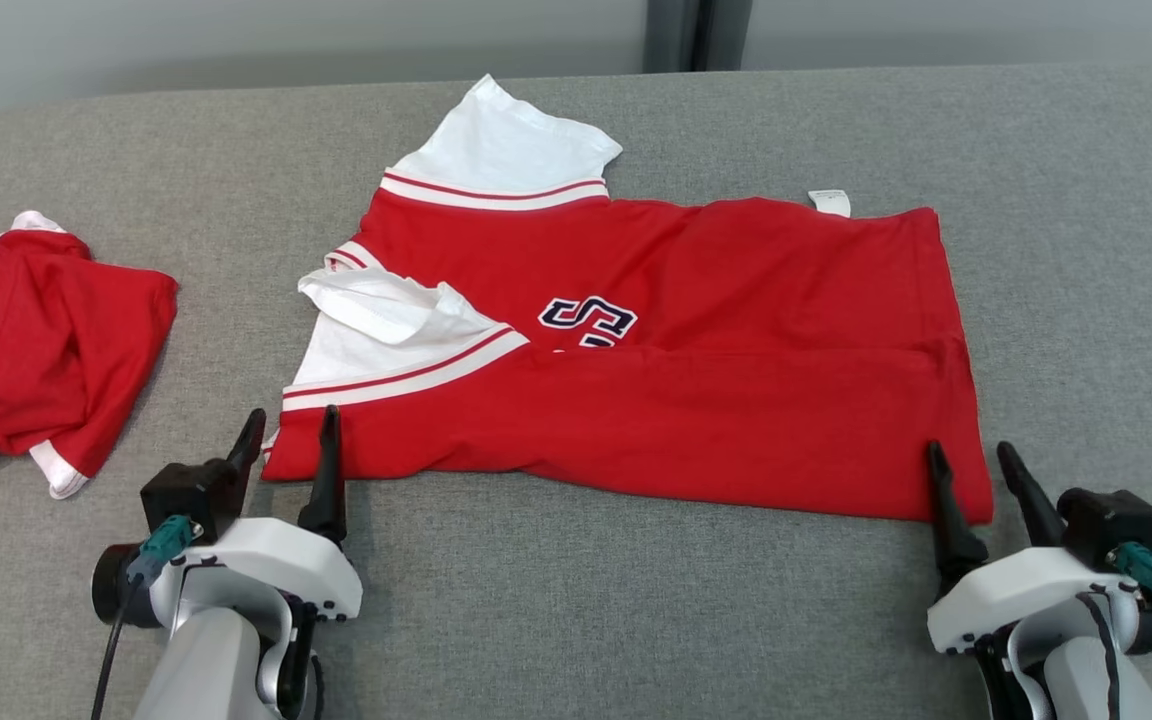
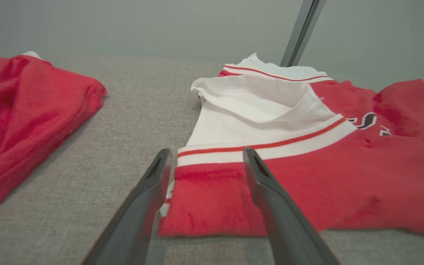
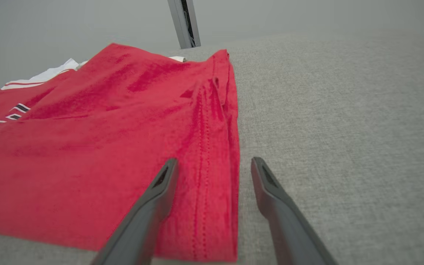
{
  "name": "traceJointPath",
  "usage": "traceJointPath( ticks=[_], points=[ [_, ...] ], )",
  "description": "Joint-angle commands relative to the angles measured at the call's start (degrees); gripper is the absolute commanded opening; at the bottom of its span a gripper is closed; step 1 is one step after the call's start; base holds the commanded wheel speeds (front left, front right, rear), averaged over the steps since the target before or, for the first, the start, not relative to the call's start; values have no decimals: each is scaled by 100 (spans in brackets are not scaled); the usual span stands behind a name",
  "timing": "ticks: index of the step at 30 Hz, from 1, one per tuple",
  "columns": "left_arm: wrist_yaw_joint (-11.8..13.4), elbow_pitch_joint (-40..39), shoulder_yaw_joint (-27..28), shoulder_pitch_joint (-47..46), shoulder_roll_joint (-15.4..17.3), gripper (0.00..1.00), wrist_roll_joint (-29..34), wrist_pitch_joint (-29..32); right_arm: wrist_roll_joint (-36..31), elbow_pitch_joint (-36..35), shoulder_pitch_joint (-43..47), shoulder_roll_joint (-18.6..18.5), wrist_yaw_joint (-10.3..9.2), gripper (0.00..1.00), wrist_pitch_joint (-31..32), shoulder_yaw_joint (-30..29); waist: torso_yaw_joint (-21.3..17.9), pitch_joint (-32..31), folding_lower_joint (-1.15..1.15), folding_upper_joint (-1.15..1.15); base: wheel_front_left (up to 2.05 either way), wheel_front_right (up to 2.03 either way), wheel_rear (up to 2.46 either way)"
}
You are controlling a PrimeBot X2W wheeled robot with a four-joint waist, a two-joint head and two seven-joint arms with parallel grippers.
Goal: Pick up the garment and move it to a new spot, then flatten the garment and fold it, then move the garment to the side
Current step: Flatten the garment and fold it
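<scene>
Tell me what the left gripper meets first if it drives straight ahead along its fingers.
Probably the red-and-white jersey: its near folded corner lies between the open jaws of the left gripper, with the striped white sleeve just beyond. Its height above the cloth is unclear.

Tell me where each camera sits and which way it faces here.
Head view: above the robot's front, looking forward and down at the red jersey on the grey fabric surface; left gripper, right gripper and pale forearms show.
Left wrist view: low, along its own fingers toward the jersey's white-sleeved end.
Right wrist view: low, along its own fingers toward the hem corner.
Shared: head and left wrist views both show the crumpled red garment.
</scene>
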Motion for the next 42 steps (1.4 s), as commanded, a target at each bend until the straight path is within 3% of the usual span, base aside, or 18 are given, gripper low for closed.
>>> traceJointPath(
  ticks=[1, 10, 11, 14, 22, 34, 35, 36, 42],
  points=[
    [17, -35, -20, 60, 19, 100, -82, -9, -23, 26, 47, -21, 0, 100, -28, 13, -2, -7, 0, 0, 0, 0, 0],
    [223, -60, -259, 348, 22, 100, -382, -9, -40, 610, 167, -6, -1, 100, 2, 71, 50, -19, 0, 0, 0, 0, 0],
    [234, -54, -256, 354, 20, 100, -376, -9, -13, 715, 158, -1, 0, 49, 14, 113, 54, -22, 0, 0, 0, 0, 0],
    [258, -23, -203, 356, 19, 100, -380, -9, 65, 973, 139, 19, 0, 0, 30, 244, 55, -34, 0, 0, 0, 0, 0],
    [217, 123, -96, 364, 18, 100, -448, -9, 169, 660, 62, -167, -21, 0, 5, -76, -2, -14, 0, 0, 0, 0, 0],
    [36, 487, -210, 148, 13, 98, -680, -1, 138, 511, -24, -166, -21, 0, -8, -89, -108, 44, 0, 0, 0, 0, 0],
    [15, 546, -228, 136, 9, 37, -698, 3, 142, 509, -19, -160, -21, 0, -8, -87, -115, 43, 0, 0, 0, 0, 0],
    [-17, 610, -247, 131, 6, 0, -730, 4, 143, 509, -14, -158, -21, 0, -8, -87, -123, 40, 0, 0, 0, 0, 0],
    [-90, 767, -228, 179, 21, 0, -831, 9, 137, 539, 90, -145, -20, 0, -10, -140, -137, -124, 0, 0, 0, 0, 0]
  ],
)
